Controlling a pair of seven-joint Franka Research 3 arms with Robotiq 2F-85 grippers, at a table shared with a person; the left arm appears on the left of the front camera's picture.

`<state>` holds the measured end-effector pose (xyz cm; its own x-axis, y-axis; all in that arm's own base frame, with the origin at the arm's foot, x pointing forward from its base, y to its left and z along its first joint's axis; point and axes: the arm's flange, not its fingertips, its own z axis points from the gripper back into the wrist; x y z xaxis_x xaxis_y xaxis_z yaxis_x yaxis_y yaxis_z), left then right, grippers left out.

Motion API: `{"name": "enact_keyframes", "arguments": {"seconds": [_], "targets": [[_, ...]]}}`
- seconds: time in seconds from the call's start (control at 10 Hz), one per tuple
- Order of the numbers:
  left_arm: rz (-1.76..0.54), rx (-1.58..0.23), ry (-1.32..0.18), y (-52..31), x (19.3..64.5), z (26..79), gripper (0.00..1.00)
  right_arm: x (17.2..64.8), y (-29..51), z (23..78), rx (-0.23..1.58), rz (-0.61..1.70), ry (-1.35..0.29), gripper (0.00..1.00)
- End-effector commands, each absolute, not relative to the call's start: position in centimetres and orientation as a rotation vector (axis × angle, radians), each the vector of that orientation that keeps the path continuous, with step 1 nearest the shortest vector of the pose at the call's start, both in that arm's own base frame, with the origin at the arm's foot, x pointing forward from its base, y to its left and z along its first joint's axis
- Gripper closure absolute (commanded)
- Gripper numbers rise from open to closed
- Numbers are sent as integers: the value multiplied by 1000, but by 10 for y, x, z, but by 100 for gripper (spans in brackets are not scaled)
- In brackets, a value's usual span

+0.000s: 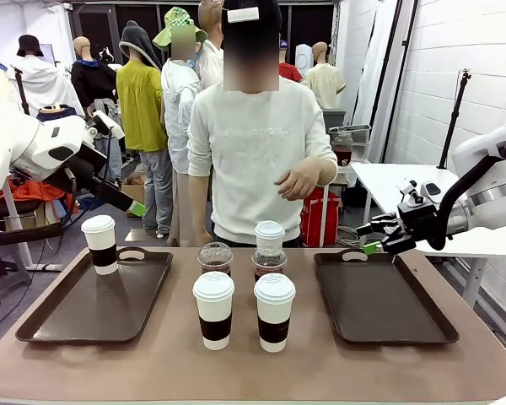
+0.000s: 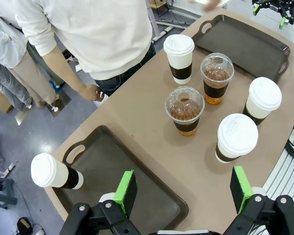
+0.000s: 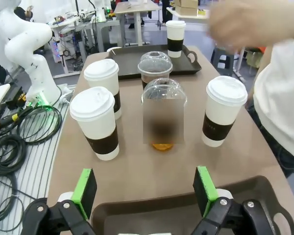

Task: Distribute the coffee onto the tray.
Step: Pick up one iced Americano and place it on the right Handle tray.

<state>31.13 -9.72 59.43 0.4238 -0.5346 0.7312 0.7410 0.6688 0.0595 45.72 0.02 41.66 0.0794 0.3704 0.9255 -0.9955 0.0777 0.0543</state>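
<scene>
— Where is the coffee?

— The lone paper cup stands upright inside the left tray, in its far left corner, just beside the handle. The other five cups are on the tabletop, between the left tray and the right tray.

— How do these five stand?

— In the near row there are the near left paper cup and the near right paper cup, close together but apart. Behind them are the left iced coffee and the right iced coffee, both with clear dome lids. The far paper cup is just behind the right iced coffee. All of them are upright.

— And the tools?

— The left tool is in the air above the left tray. Its green pads are wide apart and there is nothing between them. The right tool is also spread open and holds nothing. In the front view it hangs just above the middle of the far edge of the right tray. Its wrist view looks over the tray rim at the group of cups.

— Is the person touching something?

— No. The person stands at the far side in a white sweater. The person's hand is in the air above the far paper cup, apart from it.
</scene>
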Motion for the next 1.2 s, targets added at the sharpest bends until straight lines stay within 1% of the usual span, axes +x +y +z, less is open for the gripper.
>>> {"name": "enact_keyframes", "arguments": {"seconds": [0.0,0.2,0.7,0.9,1.1], "targets": [[-830,-306,-795,-95,311,594,0,477,8,388,965,1281,-960,0],[-830,-306,-795,-95,311,594,0,488,22,366,999,1318,-998,0],[-830,-306,-795,-95,311,594,0,516,75,331,1089,1321,-993,0],[-830,-306,-795,-95,311,594,0,522,100,313,1142,1344,-927,0],[-830,-306,-795,-95,311,594,0,524,102,307,1162,1339,-918,0]]}}
